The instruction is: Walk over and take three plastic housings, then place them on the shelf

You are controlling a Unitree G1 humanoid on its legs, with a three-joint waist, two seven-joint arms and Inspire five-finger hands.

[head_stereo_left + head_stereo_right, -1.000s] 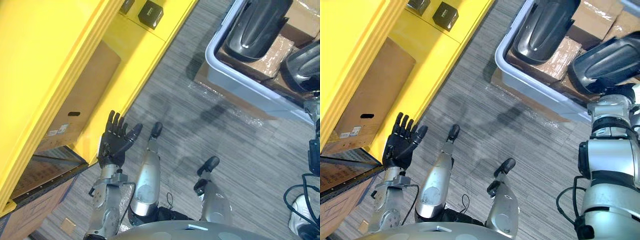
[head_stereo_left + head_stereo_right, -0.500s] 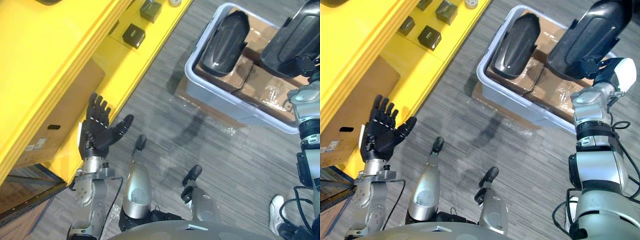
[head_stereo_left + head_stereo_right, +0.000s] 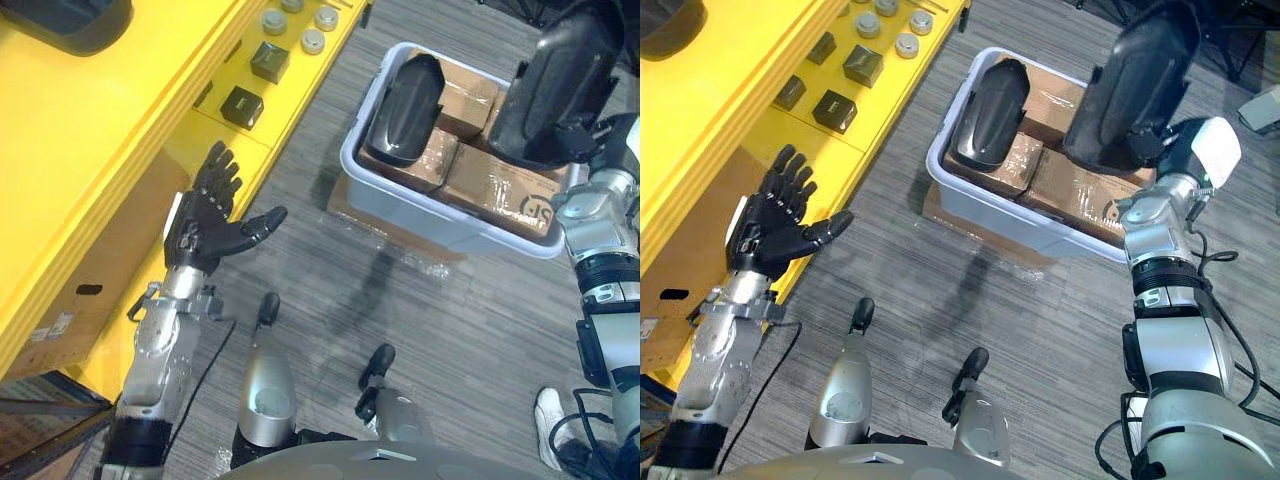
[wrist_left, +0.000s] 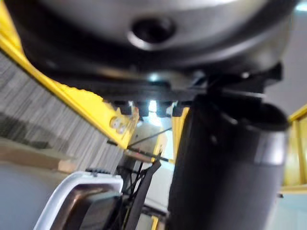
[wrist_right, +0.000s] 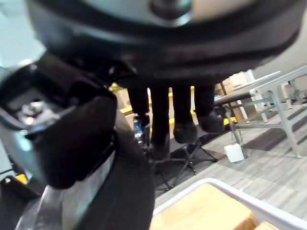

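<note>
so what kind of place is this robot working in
Likely a workshop or warehouse: a long yellow shelf holding small black boxes, and a grey bin with a black plastic housing lying on cardboard boxes.

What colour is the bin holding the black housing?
Pale blue-grey; the bin shows best in the right eye view.

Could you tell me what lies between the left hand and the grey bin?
Between the left hand and the bin lies bare carpet, in both eye views.

The floor (image 3: 470,320) is covered in grey streaked carpet. A yellow shelf (image 3: 90,130) is set along its left side, with a cardboard box (image 3: 110,265) stored underneath.
</note>
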